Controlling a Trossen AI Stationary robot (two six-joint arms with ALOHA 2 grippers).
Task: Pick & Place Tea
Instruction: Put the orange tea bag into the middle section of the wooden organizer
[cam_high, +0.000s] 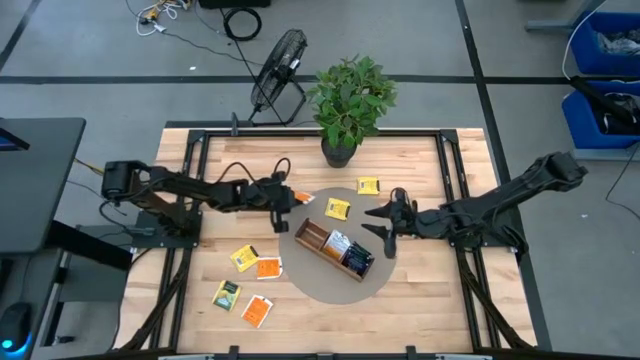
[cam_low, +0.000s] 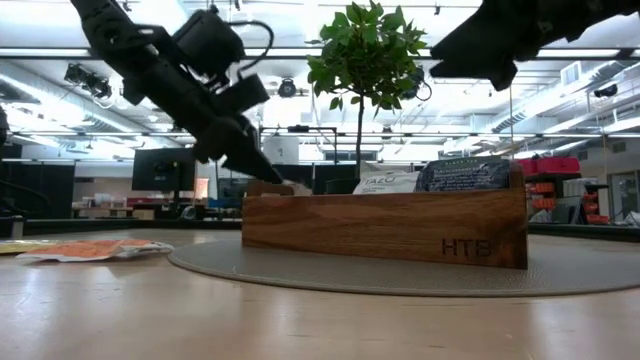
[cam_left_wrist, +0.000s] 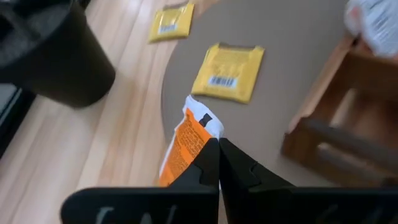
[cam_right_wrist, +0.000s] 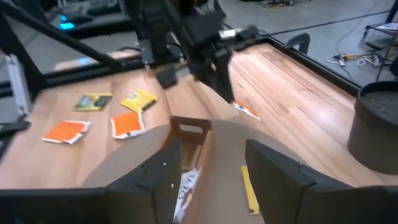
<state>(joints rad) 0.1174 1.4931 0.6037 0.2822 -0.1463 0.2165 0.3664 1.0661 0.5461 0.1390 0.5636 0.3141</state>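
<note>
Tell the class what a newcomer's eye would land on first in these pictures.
Probably the left gripper, shut on an orange sachet at the round mat's edge. Next, the wooden tray on the mat, some sachets already in it, with the right gripper open just beside it. A potted plant stands at the table's far side.

Right gripper (cam_right_wrist: 208, 171) gapes above the wooden tray (cam_right_wrist: 186, 134) — orange sachets (cam_right_wrist: 127, 123) beyond.
</note>
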